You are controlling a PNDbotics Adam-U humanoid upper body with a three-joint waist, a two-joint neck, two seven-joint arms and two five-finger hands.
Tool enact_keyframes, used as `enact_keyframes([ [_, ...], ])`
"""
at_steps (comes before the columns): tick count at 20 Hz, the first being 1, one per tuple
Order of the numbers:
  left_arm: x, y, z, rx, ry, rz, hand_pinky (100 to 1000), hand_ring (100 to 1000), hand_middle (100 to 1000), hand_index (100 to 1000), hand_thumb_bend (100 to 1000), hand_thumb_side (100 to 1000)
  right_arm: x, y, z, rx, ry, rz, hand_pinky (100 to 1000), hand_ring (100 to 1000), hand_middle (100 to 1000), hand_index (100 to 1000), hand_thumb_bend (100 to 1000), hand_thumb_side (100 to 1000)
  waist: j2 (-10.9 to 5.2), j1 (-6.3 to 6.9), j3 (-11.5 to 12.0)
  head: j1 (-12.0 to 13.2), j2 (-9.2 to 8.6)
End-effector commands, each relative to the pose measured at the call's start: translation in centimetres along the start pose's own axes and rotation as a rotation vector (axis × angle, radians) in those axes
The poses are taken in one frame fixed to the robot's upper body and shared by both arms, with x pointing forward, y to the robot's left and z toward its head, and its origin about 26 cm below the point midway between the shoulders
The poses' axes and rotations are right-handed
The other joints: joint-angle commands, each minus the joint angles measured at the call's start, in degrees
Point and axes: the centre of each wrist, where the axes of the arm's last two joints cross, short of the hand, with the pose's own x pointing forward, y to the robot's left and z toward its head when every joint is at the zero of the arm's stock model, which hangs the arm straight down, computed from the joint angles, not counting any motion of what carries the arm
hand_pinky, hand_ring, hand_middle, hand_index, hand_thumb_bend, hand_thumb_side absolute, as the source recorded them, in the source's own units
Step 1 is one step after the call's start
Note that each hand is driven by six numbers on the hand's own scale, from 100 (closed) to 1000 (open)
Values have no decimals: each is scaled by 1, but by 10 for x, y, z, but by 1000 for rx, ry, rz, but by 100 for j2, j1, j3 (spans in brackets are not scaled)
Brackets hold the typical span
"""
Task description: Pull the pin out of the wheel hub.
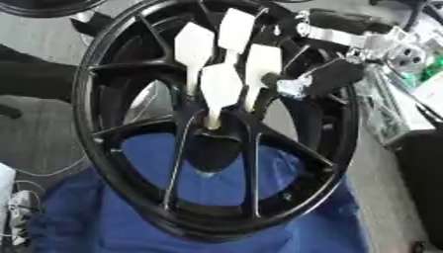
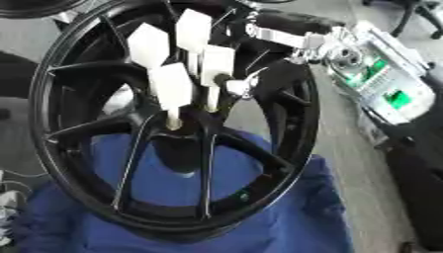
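My right hand (image 1: 316, 79) comes in from the upper right, black with silver joints, reaching across the face of the wheel hub (image 1: 121, 163). From here I can't tell how far its fingers are open — the dark palm sits against dark spokes, and I see no clear curl round anything. It is just beside the rightmost of the pins, near or touching its edge; I cannot say which.

The pins (image 1: 221, 89) are four pale, cream-coloured pieces clustered at the centre of the hub, each with a thick block-shaped head narrowing to a thin stem. The stems run down toward the hub's middle. The lowest and nearest pin sits left of my hand and a little below it; the other three fan out above it, one of them directly next to the hand.

The hub is a large glossy black alloy wheel with thin paired spokes, tilted so its face leans toward me. Its lower rim rests on a blue cloth (image 2: 286, 217) — soft, creased, showing through the gaps between the spokes. Grey floor (image 2: 346, 128) shows to the right of it. At the far right is my own right forearm, pale with green patches.

My left hand does not show in either view.
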Motion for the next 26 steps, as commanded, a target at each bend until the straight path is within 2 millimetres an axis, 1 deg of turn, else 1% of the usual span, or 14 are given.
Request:
enact_keyframes([
  [1,9,4,-4,-3,-28,-10,826,764,790,754,989,288,-1,-7,2,-3,5,2,873,772,602,838,144,583,-83,20,12,-9,-26],
  [5,9,3,-4,-5,-31,-9,827,764,790,753,987,288,-2,-7,2,9,7,-22,861,756,567,808,115,594,-74,25,29,-9,-30],
  [7,9,3,-4,-5,-31,-8,827,764,789,753,987,288,-2,-7,2,15,5,-30,857,753,561,804,116,594,-70,29,34,-7,-36],
  [8,9,3,-4,-5,-31,-8,827,764,789,753,987,288,-2,-7,1,16,4,-31,853,749,548,783,117,590,-69,29,35,-7,-37],
  [11,10,3,-4,-5,-32,-8,828,764,788,752,986,287,-2,-7,1,22,3,-39,845,734,519,757,114,579,-63,30,44,-13,-45],
  [14,9,3,-4,-3,-31,-8,828,764,788,752,986,287,-2,-7,1,24,2,-47,845,734,519,757,114,579,-61,31,46,-8,-48],
  [15,9,3,-4,-3,-30,-8,828,764,788,752,985,287,-2,-7,1,17,-1,-53,810,626,427,667,100,510,-63,31,40,-6,-40],
  [19,8,4,-3,1,-24,-10,829,760,789,752,984,286,3,-13,5,-41,-28,-124,790,574,385,623,100,466,-72,35,17,5,-23],
  [23,7,5,-3,3,-23,-11,830,758,789,752,983,287,12,-22,11,-89,-56,-167,774,545,361,596,100,468,-81,42,7,7,-22],
  [26,7,5,-3,3,-22,-11,830,757,789,750,980,288,21,-28,17,-114,-87,-196,759,522,341,564,100,487,-94,48,-9,8,-19],
])
